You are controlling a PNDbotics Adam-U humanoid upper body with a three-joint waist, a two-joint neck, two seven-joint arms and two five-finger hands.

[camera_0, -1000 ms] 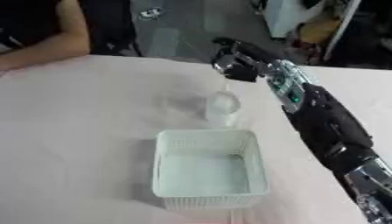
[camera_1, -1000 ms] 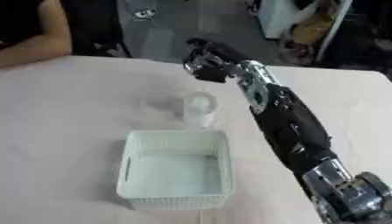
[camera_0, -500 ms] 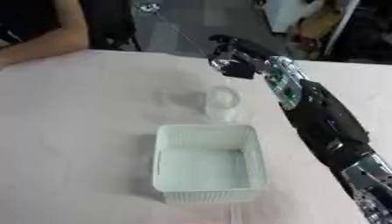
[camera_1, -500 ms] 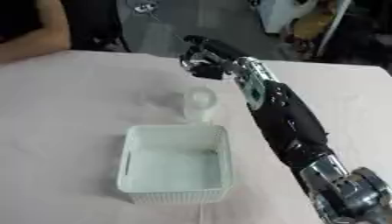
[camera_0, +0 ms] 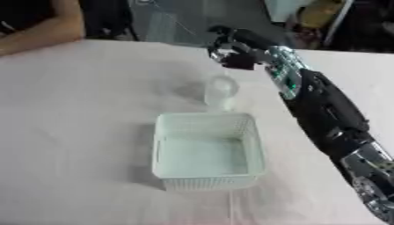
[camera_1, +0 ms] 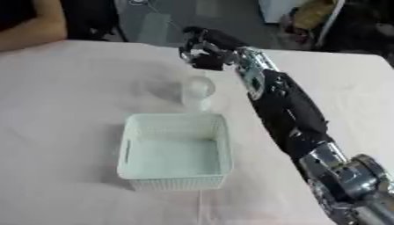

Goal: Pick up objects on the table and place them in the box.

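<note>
1. We see a white table (camera_0: 77, 132) with a pale cloth on it.
2. A white box (camera_0: 206, 151) with tiny holes in its sides sits near the middle of the table. We see nothing inside it.
3. A clear cup (camera_0: 221, 92) stands upright on the table, just past the far edge of the box. It is close to the box, but we cannot tell if they touch.
4. Our right hand (camera_0: 231, 52) is up above the table, past the cup and a bit to the right. It does not touch the cup.
5. The fingers (camera_1: 194, 44) of that hand are bent down and in, like a claw. We do not see anything held in them.
6. Our right arm (camera_0: 323, 105) is long and black. It runs from the lower right corner up to the hand.
7. The right eye view shows more of the silver joint (camera_1: 350, 176) low on the arm. The left eye view cuts most of it off at the edge.
8. Our left hand is not in either view.
</note>
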